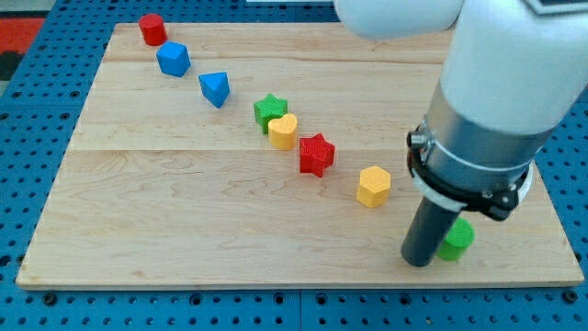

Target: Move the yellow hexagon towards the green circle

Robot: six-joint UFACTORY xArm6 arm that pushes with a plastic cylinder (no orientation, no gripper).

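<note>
The yellow hexagon (373, 186) lies on the wooden board right of centre. The green circle (457, 239) lies near the view's bottom right, partly hidden behind my rod. My tip (418, 262) rests on the board just left of the green circle, touching or nearly touching it, and below and to the right of the yellow hexagon, about a block's width away from it.
A diagonal line of blocks runs from the view's top left towards the hexagon: a red cylinder (152, 28), a blue cube (173, 59), a blue triangular block (215, 88), a green star (271, 110), a yellow heart (283, 131), a red star (316, 154). The board's bottom edge (294, 279) is near my tip.
</note>
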